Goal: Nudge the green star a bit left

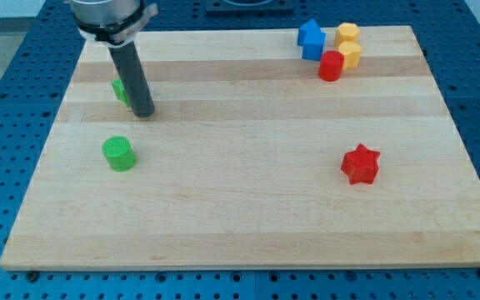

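Best done as a short, gentle push toward the view's left, started from the right flank of the green star (120, 89) and stopped almost at once, since the task asks only for a small shift and the board's (248, 217) left edge is not far off. Worth keeping the push line through the star's middle, so that it slides rather than spins off the rod. Green star lying at the far left of the board, mostly hidden behind the rod, only a sliver of green showing on the rod's left side; shape not really readable from here. My tip (143, 114) planted on the wood just right of and slightly nearer than the star, touching or almost touching it, hard to say which. Rod standing nearly upright, leaning a little to the right as it descends from the dark wrist at the view's top left. No jaws on this arm, just the bare rod, holding nothing. Green cylinder (119, 154) sitting nearer, well apart and out of the push path.
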Controlling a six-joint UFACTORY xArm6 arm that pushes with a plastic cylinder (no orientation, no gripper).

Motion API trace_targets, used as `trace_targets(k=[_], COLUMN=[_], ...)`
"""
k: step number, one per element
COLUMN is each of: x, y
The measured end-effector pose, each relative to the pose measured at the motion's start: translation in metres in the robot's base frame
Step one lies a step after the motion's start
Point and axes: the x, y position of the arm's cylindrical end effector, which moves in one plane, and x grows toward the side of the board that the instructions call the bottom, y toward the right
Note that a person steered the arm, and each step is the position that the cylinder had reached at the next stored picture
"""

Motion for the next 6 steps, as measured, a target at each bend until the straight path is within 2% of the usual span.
trace_targets(k=[2,3,5,6], x=[-0.064,-0.074,-0.057,-0.057], y=[-0.004,-0.017,0.026,0.001])
